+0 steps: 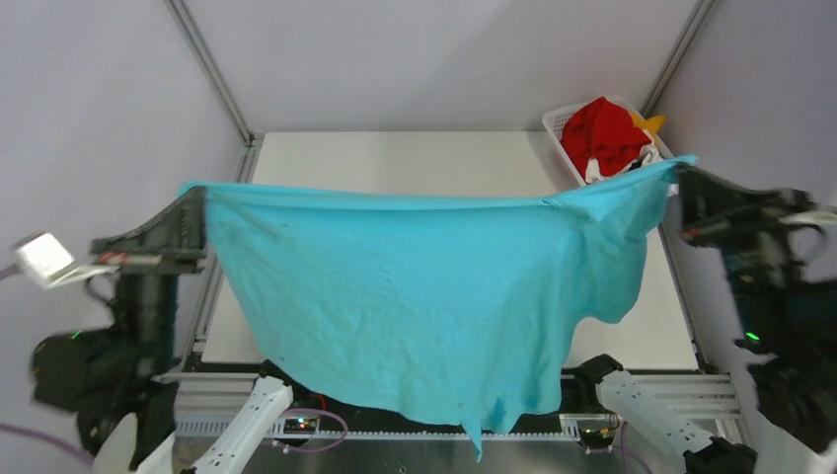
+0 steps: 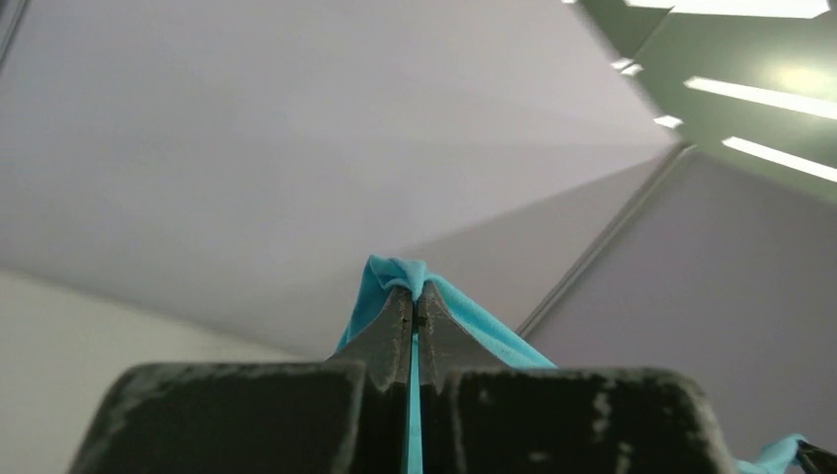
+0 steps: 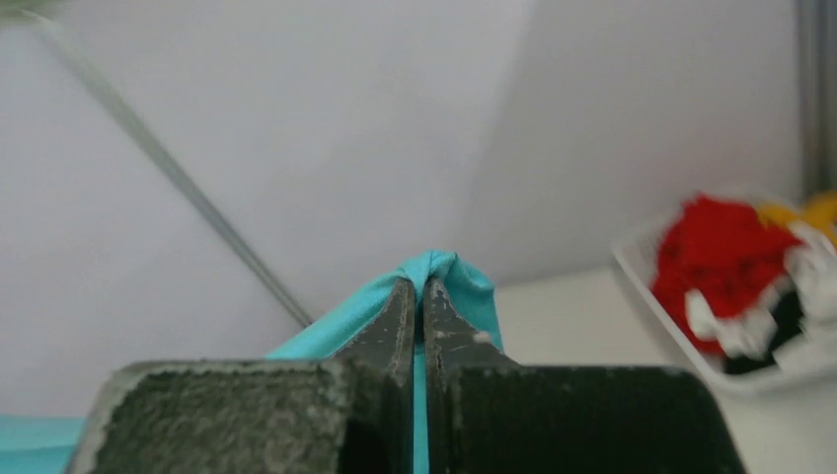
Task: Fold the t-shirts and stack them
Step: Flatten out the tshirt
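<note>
Since you have the left pincer (image 1: 200,202) and the right pincer (image 1: 681,178) each clamped shut on a top corner, the teal t-shirt (image 1: 415,306) hangs stretched like a curtain above the table (image 1: 395,158). That spread probably smooths it for folding. A red shirt (image 1: 602,133) sits in the basket (image 1: 555,120) at the table's far right corner.

I hold both arms raised and spread wide, left gripper (image 1: 200,202) and right gripper (image 1: 683,180) each pinched tight on the teal t-shirt (image 1: 415,286).
</note>
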You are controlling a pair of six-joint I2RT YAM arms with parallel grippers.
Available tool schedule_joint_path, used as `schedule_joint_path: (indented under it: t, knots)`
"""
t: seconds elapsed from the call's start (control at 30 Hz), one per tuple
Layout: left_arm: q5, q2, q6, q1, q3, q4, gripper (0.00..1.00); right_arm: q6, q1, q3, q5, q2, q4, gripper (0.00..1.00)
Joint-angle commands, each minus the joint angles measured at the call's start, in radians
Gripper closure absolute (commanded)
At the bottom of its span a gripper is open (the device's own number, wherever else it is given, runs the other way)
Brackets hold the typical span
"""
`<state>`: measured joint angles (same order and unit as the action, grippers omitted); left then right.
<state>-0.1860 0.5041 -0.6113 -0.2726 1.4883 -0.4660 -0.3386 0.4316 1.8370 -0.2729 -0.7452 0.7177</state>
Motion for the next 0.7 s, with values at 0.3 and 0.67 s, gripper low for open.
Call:
schedule_joint_path:
  t: [0.3,0.67]
  knots:
    - [-0.331,0.296,0.026,0.006,-0.717,0.274,1.0,-0.205,-0.056,-0.841,-0.367,0.005,-0.243,1.0]
    - [-0.302,0.777,0.04,0.036,-0.718,0.46,1.0,-0.241,-0.121,-0.976,-0.234,-0.336,-0.49,1.0]
